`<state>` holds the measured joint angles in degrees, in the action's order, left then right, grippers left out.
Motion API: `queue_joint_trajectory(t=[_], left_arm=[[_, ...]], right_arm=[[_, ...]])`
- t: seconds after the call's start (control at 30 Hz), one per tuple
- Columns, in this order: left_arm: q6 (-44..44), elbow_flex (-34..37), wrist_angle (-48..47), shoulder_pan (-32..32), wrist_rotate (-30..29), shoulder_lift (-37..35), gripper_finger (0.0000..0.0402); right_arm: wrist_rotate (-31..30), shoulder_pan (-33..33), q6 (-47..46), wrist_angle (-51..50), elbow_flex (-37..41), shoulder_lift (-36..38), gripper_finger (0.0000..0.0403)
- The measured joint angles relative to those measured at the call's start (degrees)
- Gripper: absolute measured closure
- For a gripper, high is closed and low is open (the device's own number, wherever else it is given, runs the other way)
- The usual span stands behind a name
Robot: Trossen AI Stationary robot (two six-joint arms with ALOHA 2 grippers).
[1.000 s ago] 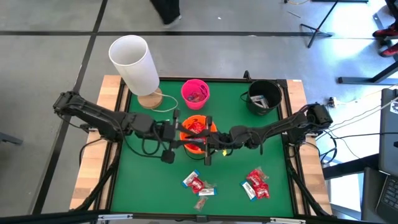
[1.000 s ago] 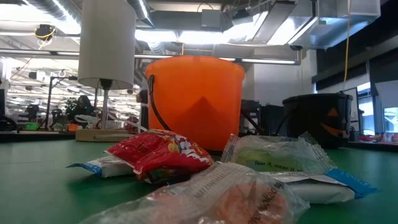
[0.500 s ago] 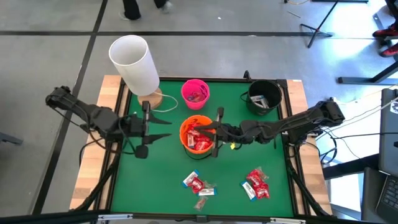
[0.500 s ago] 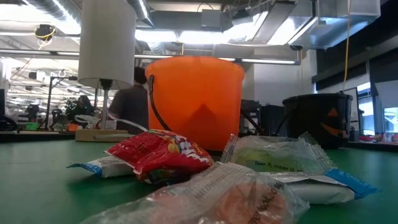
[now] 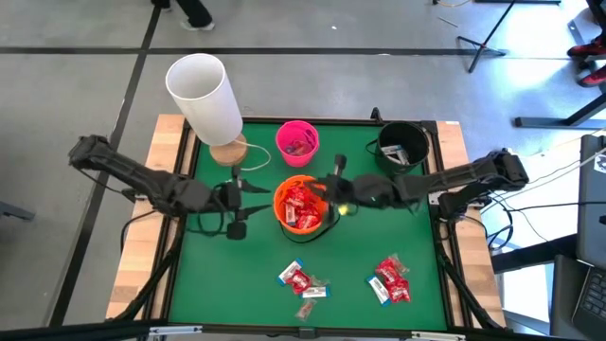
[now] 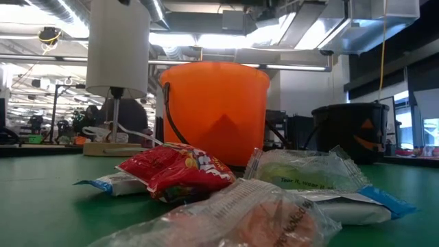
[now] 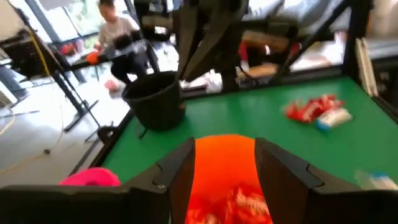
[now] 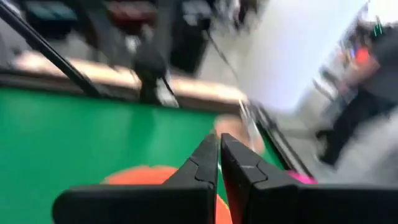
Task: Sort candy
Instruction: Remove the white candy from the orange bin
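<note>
The orange bucket (image 5: 303, 205) stands mid-table with several red candies (image 5: 301, 206) inside. More candy lies on the green mat in two heaps, one near the front middle (image 5: 303, 282) and one to its right (image 5: 390, 280). The front heap fills the low view: a red wrapper (image 6: 175, 168) and clear ones (image 6: 302, 171). My left gripper (image 5: 237, 206) hovers open just left of the bucket, apart from it; its wrist view frames the bucket (image 7: 224, 168) between the fingers. My right gripper (image 5: 337, 184) is shut, empty, by the bucket's far-right rim, above the bucket (image 8: 137, 175).
A pink bucket (image 5: 297, 142) and a black bucket (image 5: 402, 147) stand along the far edge. A white lamp (image 5: 204, 95) on a wooden base sits at the far-left corner. Open green mat lies left of the front heap. A person (image 7: 118, 31) is in the room beyond.
My left gripper has drawn back from the bucket's left rim toward the table's left edge, then eased a little back toward the bucket, staying open. My right gripper has withdrawn from over the bucket toward the far right. The candies in the bucket now show uncovered.
</note>
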<state>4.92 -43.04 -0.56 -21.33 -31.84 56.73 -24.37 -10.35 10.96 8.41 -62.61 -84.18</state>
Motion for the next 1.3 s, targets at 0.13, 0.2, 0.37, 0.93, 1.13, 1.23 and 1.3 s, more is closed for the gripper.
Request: queue_joint_trajectory(t=[0.13,0.2,0.37,0.93,1.13,1.23,1.3], left_arm=[[3.27,7.63,16.87,6.22,8.53,-0.33,0.0245],[4.51,9.7,21.67,9.06,11.92,-0.33,0.0245],[7.41,10.15,22.62,14.14,13.6,-0.16,0.0245],[7.33,10.24,11.82,27.38,29.52,3.95,0.0245],[-6.11,10.24,8.1,27.73,31.9,4.44,0.0245],[-16.44,10.24,5.5,28.71,32.28,4.46,0.0245],[-20.45,10.24,3.79,29.21,33.27,4.5,0.0245]], right_arm=[[9.41,6.58,-4.3,-7.18,0.0,0.0,0.0385],[17.23,9.39,-6.32,-9.47,0.0,-0.05,0.0385],[25.15,11.87,-5.66,-20.03,-2.53,-0.45,0.0379],[34.03,14.24,4.36,-33.44,-15.72,-15.53,0.0232],[27.98,14.1,4.91,-35.96,-15.78,-16.05,0.023],[23.55,14.17,5.81,-36.75,-15.78,-14.41,0.023],[21.21,14.17,6.87,-36.81,-15.78,-12.96,0.023]])
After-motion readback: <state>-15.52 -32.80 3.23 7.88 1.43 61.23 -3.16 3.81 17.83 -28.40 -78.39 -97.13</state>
